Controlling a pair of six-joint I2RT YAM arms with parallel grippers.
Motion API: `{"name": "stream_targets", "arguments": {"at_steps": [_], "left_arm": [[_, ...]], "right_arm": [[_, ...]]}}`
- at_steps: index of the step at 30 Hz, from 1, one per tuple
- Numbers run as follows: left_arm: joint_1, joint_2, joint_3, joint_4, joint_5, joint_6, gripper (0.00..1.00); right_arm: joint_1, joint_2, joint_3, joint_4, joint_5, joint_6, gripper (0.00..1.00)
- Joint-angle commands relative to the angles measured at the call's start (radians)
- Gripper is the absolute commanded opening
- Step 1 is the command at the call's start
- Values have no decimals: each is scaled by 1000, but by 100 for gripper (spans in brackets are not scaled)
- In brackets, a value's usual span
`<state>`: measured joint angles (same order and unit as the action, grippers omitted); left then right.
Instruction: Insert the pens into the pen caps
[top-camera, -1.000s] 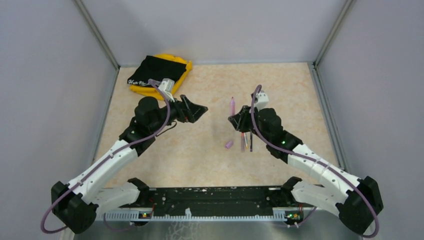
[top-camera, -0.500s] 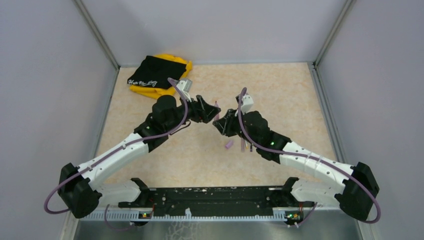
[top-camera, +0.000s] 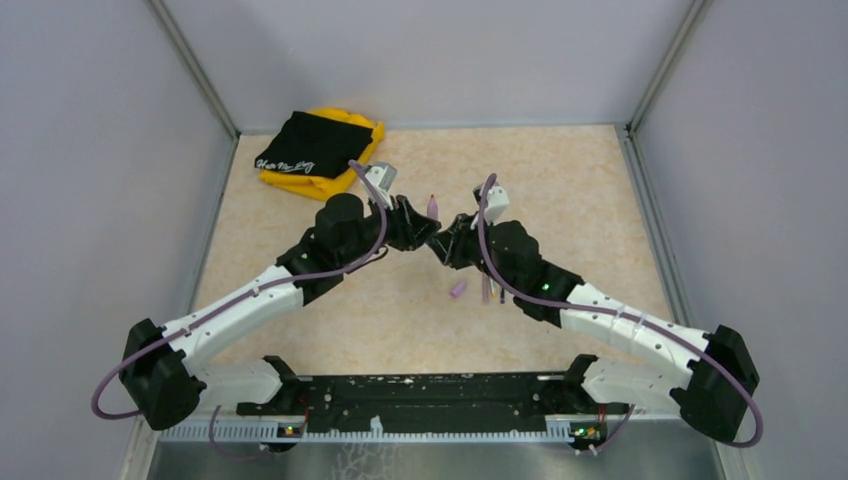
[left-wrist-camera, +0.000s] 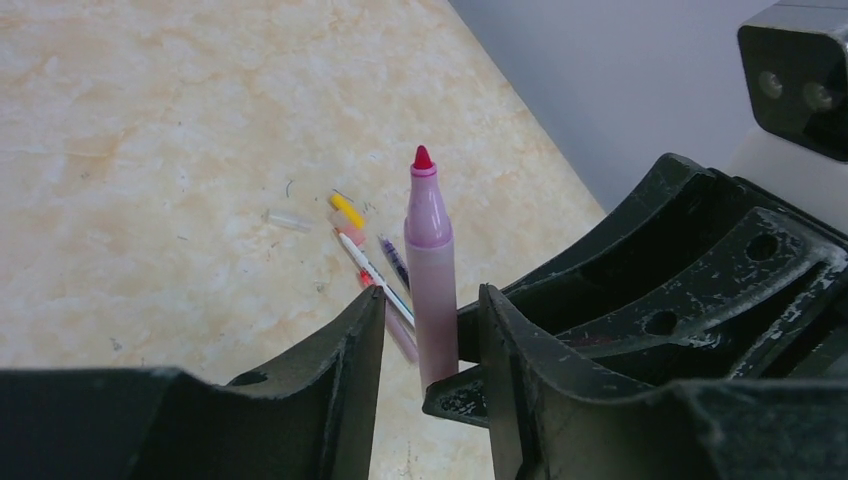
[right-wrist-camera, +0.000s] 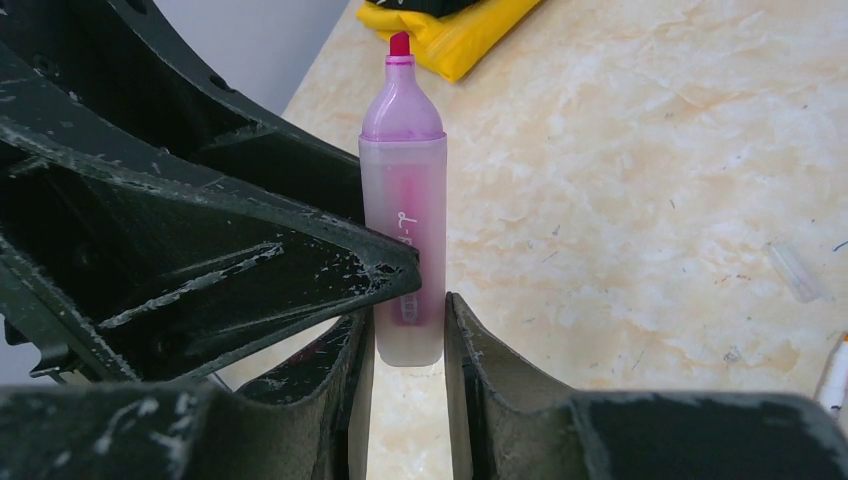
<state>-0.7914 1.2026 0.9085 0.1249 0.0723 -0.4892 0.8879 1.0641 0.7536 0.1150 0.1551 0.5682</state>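
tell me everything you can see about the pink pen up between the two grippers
The pink pen has a frosted, translucent plastic barrel with a pink core and faint white lettering, a lilac tapered shoulder and a bare red tip, with no cap on. It stands roughly upright above the table, tip up. The right gripper is clamped on its lower barrel. The left gripper brackets it too, with a gap on one side.

Left arm has swung in from the left side to the middle of the tabletop. The left pincer now meets the right pincer tip to tip. The right pincer has shifted leftward, carrying the upright pink pen with it. Left jaws, wide before, have narrowed around the pen barrel, with a gap remaining on one side.
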Motion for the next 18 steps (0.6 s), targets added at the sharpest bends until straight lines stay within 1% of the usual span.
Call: {"name": "stream_targets", "arguments": {"at_steps": [1,3,4,5,7,10,14,18], "left_arm": [[-8,1,12,21,20,2,43],[-10,3,12,21,37,-4,38],[-10,3,12,19,42,-7,34],[-10,3,11,20,47,-9,27],[-9,1,11,20,49,-10,17],[-9,-4,9,27,34,-10,9],[-9,-5,27,15,14,1,5],[-9,-16,39,13,12,-2,5]], "right_arm": [[9,-38,36,86,33,-39,25],[10,-41,38,90,34,-47,26],[10,-42,38,94,32,-49,26],[10,-46,34,99,30,-51,27],[10,-52,23,112,24,-50,29],[10,-67,8,123,10,-57,35],[9,-87,-1,84,24,-57,54],[9,-98,-16,63,30,-43,63]]}}
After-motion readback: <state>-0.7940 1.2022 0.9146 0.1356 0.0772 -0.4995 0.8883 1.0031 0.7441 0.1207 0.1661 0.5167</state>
